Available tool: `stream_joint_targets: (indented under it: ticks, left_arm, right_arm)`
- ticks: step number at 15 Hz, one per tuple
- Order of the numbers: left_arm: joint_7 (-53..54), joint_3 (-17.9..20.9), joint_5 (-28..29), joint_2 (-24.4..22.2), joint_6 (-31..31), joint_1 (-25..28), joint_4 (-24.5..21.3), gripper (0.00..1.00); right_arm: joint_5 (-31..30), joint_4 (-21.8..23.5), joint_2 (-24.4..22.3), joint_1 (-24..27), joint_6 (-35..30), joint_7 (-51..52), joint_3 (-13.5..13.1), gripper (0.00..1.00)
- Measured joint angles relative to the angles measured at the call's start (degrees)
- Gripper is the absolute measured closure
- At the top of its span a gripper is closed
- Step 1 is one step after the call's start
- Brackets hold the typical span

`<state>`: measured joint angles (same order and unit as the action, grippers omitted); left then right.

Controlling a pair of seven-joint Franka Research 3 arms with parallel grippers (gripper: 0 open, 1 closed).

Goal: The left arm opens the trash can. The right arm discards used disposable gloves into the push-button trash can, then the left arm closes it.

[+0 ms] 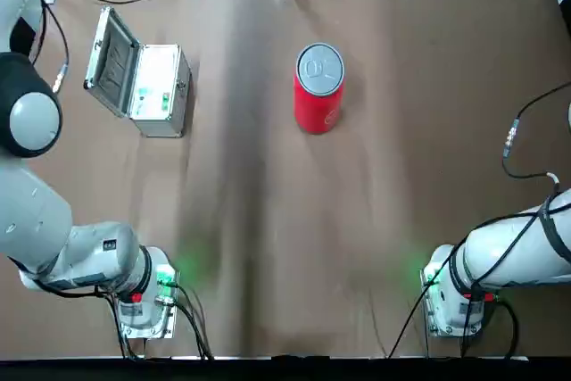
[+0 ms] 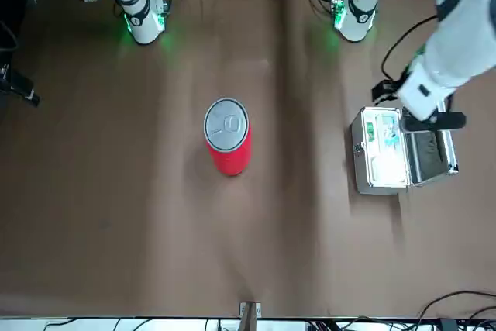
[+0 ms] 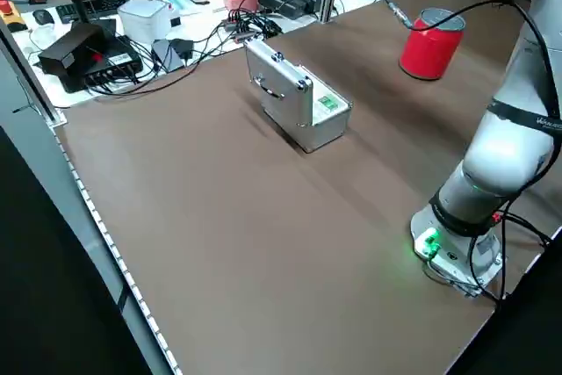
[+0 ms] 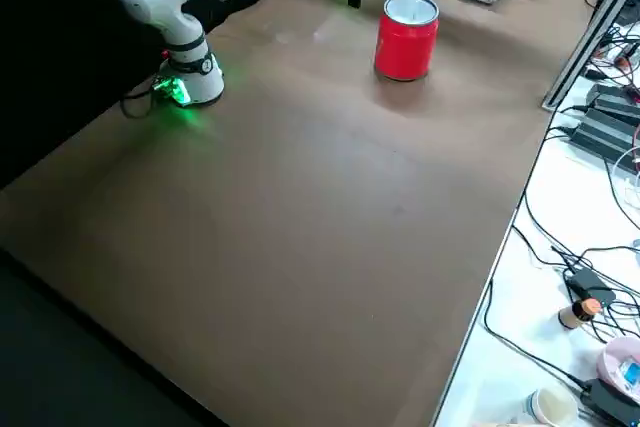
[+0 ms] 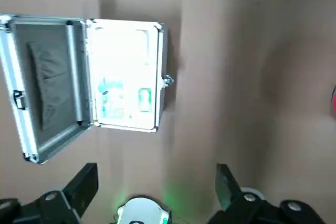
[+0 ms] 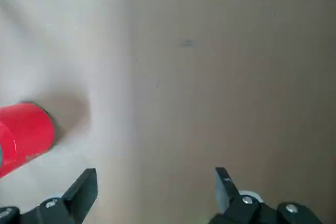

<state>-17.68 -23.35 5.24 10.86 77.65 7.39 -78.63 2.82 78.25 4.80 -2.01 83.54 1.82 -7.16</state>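
So the trash can (image 5: pixel 334 103) gets chopped to a red sliver by the right edge of the left wrist view, and its lid (image 6: pixel 0 156) is mostly lost past the left edge of the right wrist view. The pale mark (image 1: pixel 331 119) can't be read, way too small. The silver case (image 2: pixel 385 162) is partly covered by the left gripper (image 2: pixel 418 110) at right in the front view. Both wrist views' grippers, left and right (image 6: pixel 156 195), are cut off along the bottom.
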Motion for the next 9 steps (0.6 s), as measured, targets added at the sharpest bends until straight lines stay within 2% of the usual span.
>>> stream_joint_targets:
  ticks: [6,7,9]
  left_arm:
    - [1.86,1.33,0.0,-0.3,-0.28,1.23,2.21,0.01]
    - [2.59,2.28,0.0,-0.39,-0.28,0.98,2.38,0.01]
    - [5.1,6.63,-0.32,-0.76,0.49,-1.75,2.71,0.01]
  right_arm:
    - [0.0,0.0,0.0,0.0,-0.25,-0.05,-0.06,0.01]
    - [0.0,0.0,0.0,0.01,-0.25,-0.06,-0.13,0.01]
    - [0.0,0.0,0.0,0.02,-0.25,-0.07,-0.23,0.01]
